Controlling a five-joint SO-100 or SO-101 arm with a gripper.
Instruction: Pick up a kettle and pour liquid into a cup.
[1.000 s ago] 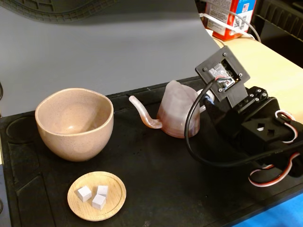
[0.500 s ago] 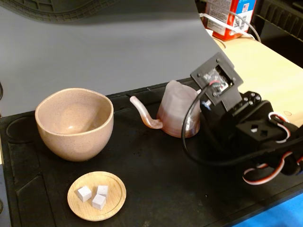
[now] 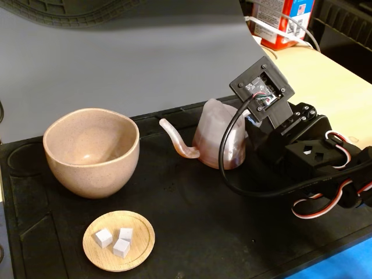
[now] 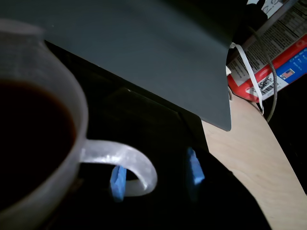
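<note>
- Your kettle point(image 3: 218, 135) stands upright at the centre of the fixed view on the black mat point(image 3: 192, 232) that covers the worktop, its long curved spout point(image 3: 177, 141) pointing left toward the cup point(image 3: 91, 151).
- The cup sits at the left of that frame, well apart from the kettle, and it looks empty inside.
- In the wrist view you look down into the kettle's open top at the left edge; the liquid point(image 4: 29, 139) inside reads as a dark pool.
- Your pincer point(image 4: 156, 175) is spread open in the wrist view: two blue-padded fingertips point(image 4: 118, 182) sit at the lower centre, one on each side of the kettle's loop handle point(image 4: 132, 163). One pad is just behind the loop, the other stands clear to the right; I cannot tell whether either touches it.
- In the fixed view the arm point(image 3: 302, 157) fills the right side, right behind the kettle, and hides the pincer.
- Against the frame one second back, your arm's camera plate has shifted left and now overlaps the kettle's right edge; kettle, cup and the wooden saucer point(image 3: 119, 240) with white cubes point(image 3: 114, 239) at lower left have not moved.
</note>
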